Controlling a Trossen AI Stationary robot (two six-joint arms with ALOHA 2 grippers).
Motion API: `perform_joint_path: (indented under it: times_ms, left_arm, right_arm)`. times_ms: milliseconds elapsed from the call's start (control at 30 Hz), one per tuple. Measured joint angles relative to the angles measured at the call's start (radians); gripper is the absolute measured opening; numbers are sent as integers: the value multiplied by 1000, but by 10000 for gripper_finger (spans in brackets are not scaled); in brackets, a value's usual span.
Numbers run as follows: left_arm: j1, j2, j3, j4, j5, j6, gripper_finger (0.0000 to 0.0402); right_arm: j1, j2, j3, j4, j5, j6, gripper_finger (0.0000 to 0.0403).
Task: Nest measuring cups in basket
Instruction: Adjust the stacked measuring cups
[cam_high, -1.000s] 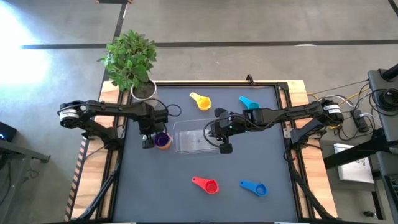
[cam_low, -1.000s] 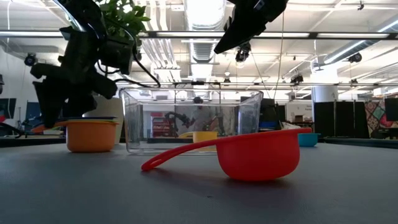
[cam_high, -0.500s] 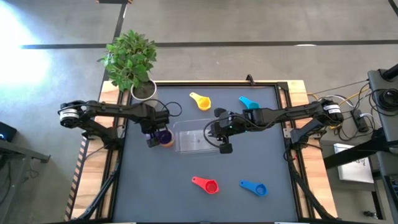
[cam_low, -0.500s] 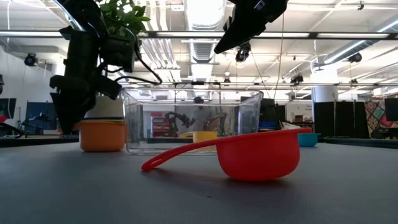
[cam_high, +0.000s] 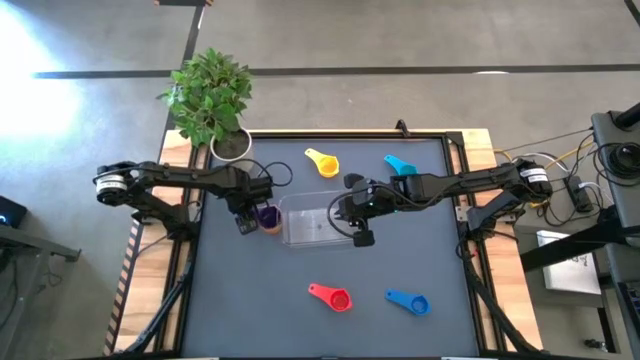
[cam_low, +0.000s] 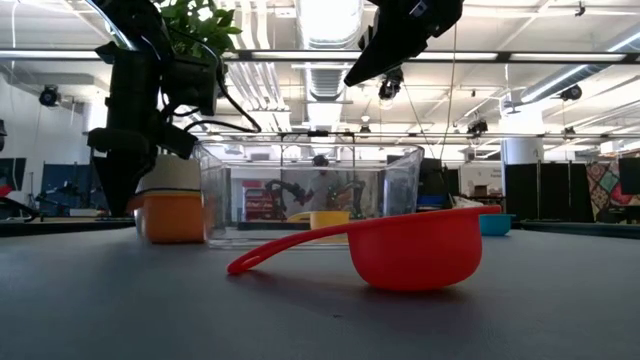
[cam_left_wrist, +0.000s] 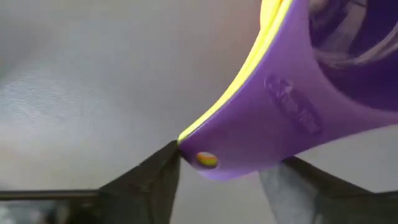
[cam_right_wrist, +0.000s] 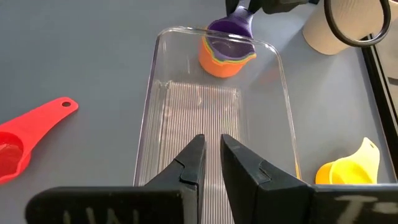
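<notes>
1. Fingers of the left arm (cam_left_wrist: 217, 180) straddle the purple handle (cam_left_wrist: 273, 118) of a nested stack, about half open; whether they pinch it yet, I cannot tell.
2. That stack (cam_high: 266, 217), purple cup inside orange, sits on the desk touching the basket's (cam_high: 318, 236) left end wall, outside it.
3. Right fingers (cam_right_wrist: 210, 163) are almost shut on nothing, hovering above the basket's right end.
4. The yellow cup (cam_high: 323, 162) and light blue cup (cam_high: 399, 165) lie near the desk's far edge; red (cam_high: 333, 296) and blue (cam_high: 408, 301) near the front edge.
5. To do this step well, I judge the left fingers should close squarely on the handle, close to the bowl, so the stack does not swing.
6. Lift straight up until the orange base clears the basket's rim, then carry it over and lower it level.
7. Risk: the orange cup may slip off the purple one if tilted.
</notes>
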Motion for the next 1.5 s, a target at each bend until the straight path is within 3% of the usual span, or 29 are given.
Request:
perform_joint_path:
  times_ms: [267, 367, 733, 900, 1133, 1500]
  left_arm:
    - [0, 0, 0, 5, 29, -20, 42]
    - [0, 0, 0, 1, 63, -24, 11]
    - [-24, 0, 0, 20, 61, -24, 3]
    - [-98, -2, 0, 9, -7, -71, 1]
    - [-292, -7, 0, -32, -147, -262, 0]
    - [-717, -7, 0, -69, -405, -799, 2]
  right_arm:
    - [0, 0, 0, 0, 0, -17, 38]
    - [0, 0, 0, 0, 0, -18, 38]
    - [0, 0, 0, -15, 0, -8, 38]
    - [0, 0, 0, -15, 0, -11, 38]
    - [0, 0, 0, -15, 0, -9, 38]
    - [0, 0, 0, -2, 0, -8, 38]
